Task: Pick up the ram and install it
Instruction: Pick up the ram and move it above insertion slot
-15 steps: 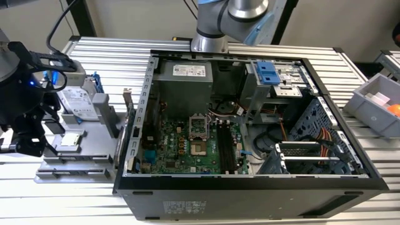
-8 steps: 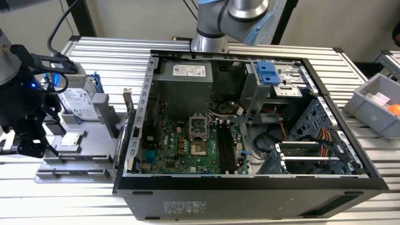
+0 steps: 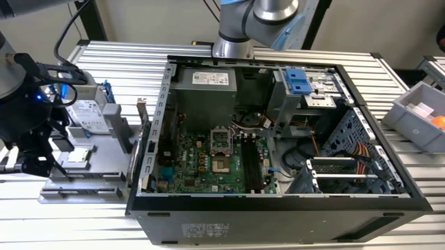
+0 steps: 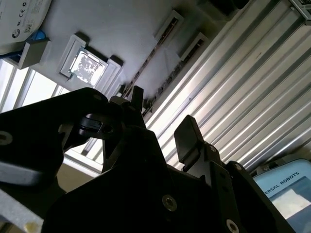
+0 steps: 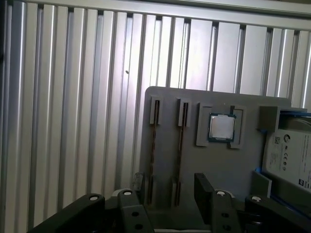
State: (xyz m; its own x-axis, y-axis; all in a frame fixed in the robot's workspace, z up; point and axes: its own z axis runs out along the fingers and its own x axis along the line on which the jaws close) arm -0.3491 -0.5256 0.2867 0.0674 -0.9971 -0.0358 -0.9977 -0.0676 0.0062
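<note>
The ram (image 5: 179, 162) stands on edge in a slot of the grey parts tray (image 5: 218, 165), showing as a thin dark strip; a second strip like it (image 5: 151, 162) fills the neighbouring slot. In the second wrist view the ram (image 4: 167, 77) runs as a thin line just beyond the fingertips. My gripper (image 5: 170, 191) is open and hovers low over the tray, one finger (image 5: 203, 187) on each side of the slots, touching nothing. In the exterior view the gripper (image 3: 38, 164) hangs over the tray (image 3: 83, 195) at the far left. The dark memory slots (image 3: 251, 164) lie on the motherboard inside the open case.
The tray also carries a square silver processor (image 5: 222, 127) and a hard drive (image 5: 291, 155) in a blue frame. The open computer case (image 3: 278, 200) fills the middle of the ribbed metal table (image 5: 73, 97). A grey bin (image 3: 417, 117) stands at the exterior view's right.
</note>
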